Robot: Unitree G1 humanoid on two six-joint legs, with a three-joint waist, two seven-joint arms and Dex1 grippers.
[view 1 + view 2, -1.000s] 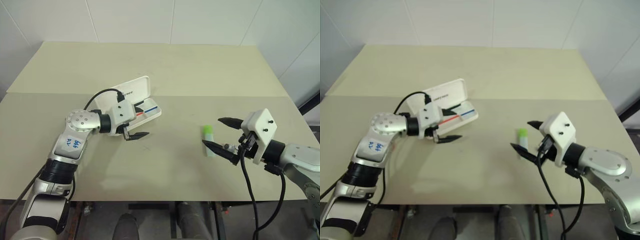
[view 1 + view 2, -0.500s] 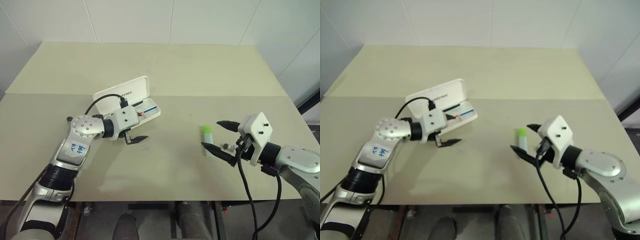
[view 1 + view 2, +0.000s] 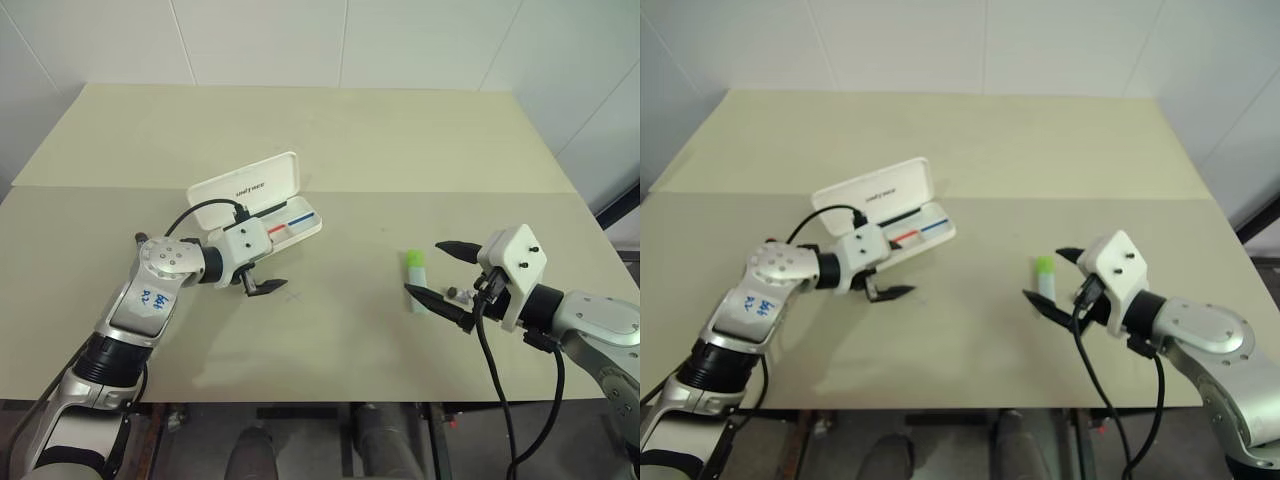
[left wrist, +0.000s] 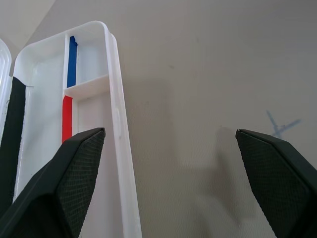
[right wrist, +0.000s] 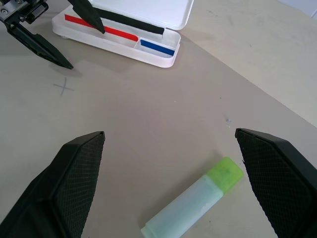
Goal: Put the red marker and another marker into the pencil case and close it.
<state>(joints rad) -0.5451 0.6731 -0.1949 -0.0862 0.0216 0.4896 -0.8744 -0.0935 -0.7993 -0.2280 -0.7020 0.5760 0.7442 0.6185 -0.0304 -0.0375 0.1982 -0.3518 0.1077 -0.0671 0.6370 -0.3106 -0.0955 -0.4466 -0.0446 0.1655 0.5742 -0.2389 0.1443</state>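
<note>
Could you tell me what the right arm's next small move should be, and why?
Probably lower the open right gripper onto the green-capped marker and close. The marker lies loose on the table between its spread fingers, and the pencil case is open.

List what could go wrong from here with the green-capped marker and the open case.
1. The green-capped marker lies flat on the table, in front of the open right gripper. Being round, it may roll away if one finger nudges it first.
2. The pencil case stands open with its lid up, and the open left gripper hangs close beside its front wall; a sideways move could shove or tip the case.
3. The marker lies well apart from the case, so it could slip during the carry.
</note>
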